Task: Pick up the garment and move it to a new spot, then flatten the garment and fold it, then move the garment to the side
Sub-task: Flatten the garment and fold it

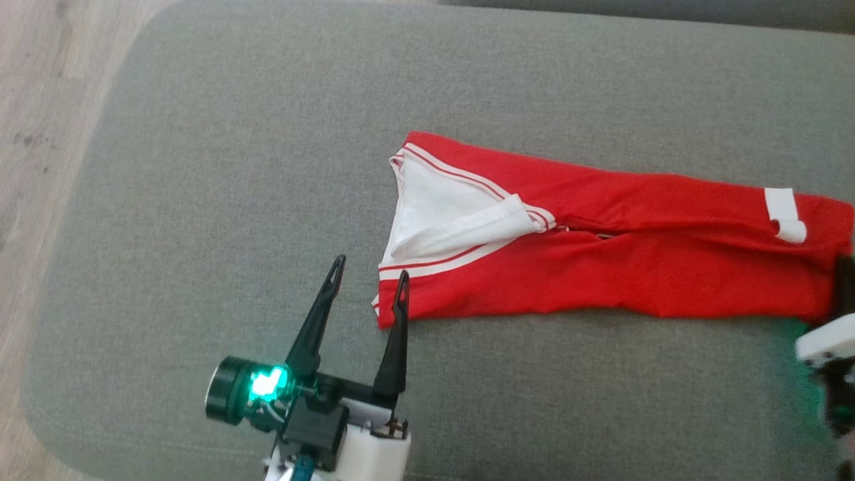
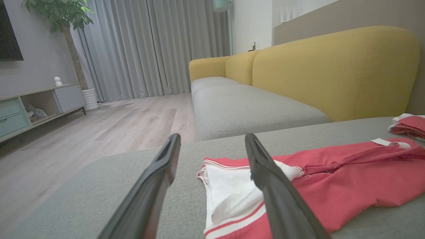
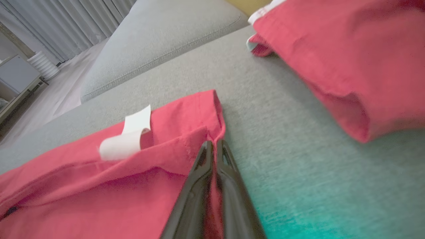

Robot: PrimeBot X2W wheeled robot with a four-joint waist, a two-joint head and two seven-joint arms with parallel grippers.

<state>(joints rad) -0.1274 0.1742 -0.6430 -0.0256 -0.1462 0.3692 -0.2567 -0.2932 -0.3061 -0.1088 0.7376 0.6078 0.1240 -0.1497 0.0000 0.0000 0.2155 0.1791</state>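
Observation:
The garment (image 1: 601, 254) is red with white trim and a white inside, and it lies stretched out flat across the grey cushion (image 1: 267, 167). A white label (image 1: 785, 214) curls up near its right end. My left gripper (image 1: 371, 268) stands open at the garment's lower-left corner; its right finger overlaps the hem and nothing is between the fingers. In the left wrist view the left gripper (image 2: 212, 139) frames the white neck part of the garment (image 2: 348, 179). My right gripper (image 3: 214, 146) is shut on the hem of the garment (image 3: 99, 186) at its right end, beside the label (image 3: 127, 141). In the head view the right gripper (image 1: 845, 280) sits at the frame's right edge.
A second red cloth item (image 3: 348, 66) lies on the cushion just beyond the garment's right end. The cushion's rounded edge drops to wooden floor (image 1: 40, 133) on the left. A yellow sofa back (image 2: 332, 73) rises behind, and a low cabinet (image 2: 33, 106) stands across the room.

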